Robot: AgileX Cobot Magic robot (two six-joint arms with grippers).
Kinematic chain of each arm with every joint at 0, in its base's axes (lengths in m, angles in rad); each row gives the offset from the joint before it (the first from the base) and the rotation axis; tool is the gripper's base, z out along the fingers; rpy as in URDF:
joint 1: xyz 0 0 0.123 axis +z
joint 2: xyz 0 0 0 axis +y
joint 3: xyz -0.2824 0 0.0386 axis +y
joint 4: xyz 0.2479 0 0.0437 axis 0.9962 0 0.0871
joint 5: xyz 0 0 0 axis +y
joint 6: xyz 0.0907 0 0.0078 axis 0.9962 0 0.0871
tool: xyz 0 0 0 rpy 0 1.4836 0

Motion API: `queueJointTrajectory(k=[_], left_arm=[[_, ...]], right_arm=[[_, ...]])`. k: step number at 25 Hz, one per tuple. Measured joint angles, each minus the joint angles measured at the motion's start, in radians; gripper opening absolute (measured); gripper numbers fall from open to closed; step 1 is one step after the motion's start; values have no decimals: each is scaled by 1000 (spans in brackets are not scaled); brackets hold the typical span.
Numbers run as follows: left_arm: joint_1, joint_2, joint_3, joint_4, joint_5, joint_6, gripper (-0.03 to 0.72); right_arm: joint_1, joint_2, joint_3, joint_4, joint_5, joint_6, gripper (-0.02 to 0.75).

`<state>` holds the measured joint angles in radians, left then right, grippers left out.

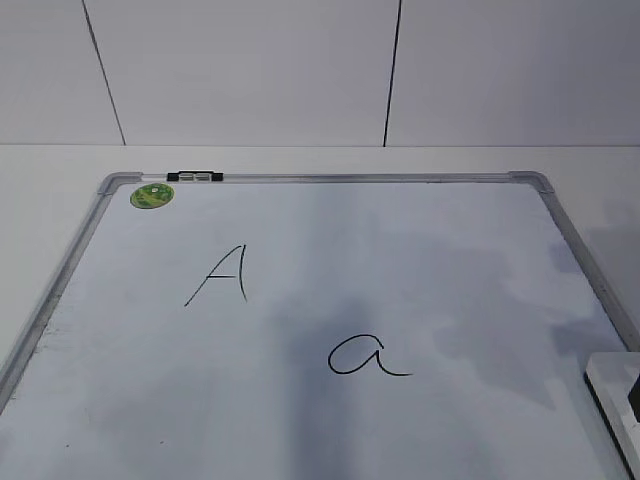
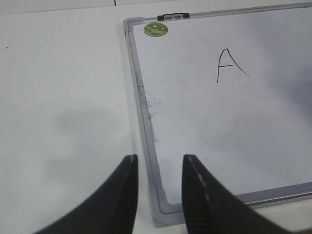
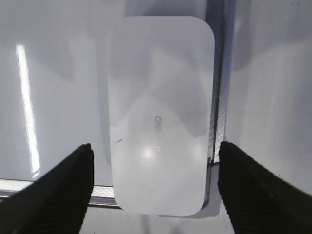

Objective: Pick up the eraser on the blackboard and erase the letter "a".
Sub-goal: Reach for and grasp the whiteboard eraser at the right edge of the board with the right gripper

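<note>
your left gripper (image 2: 158,168) hangs low over the blackboard's (image 1: 330,178) near left corner, jaws apart on either side of the frame edge and holding nothing; it looks parked out of the way. moving right across the board you pass the round green sticker (image 1: 152,195) and the black-and-silver clip (image 1: 196,177) on the far rail, then the capital "A" (image 1: 222,274), which you leave alone. right of centre and nearer to you sits the letter "a" (image 1: 366,356), still whole. at the far right, the eraser (image 3: 161,112) lies flat against the board's right frame rail, near its bottom corner. your right gripper (image 3: 156,161) hovers above it, jaws spread wide, one on each side, not touching yet. you are lined up to descend and pinch it across its width.
</note>
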<state>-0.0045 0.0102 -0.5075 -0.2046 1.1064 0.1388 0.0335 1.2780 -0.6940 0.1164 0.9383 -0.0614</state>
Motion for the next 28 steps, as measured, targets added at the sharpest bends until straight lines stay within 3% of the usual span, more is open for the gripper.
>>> queueJointTrajectory(k=[28], left_arm=[[0, 0, 0, 0, 0, 0, 235]], right_arm=[[0, 0, 0, 4, -23, -40, 642]])
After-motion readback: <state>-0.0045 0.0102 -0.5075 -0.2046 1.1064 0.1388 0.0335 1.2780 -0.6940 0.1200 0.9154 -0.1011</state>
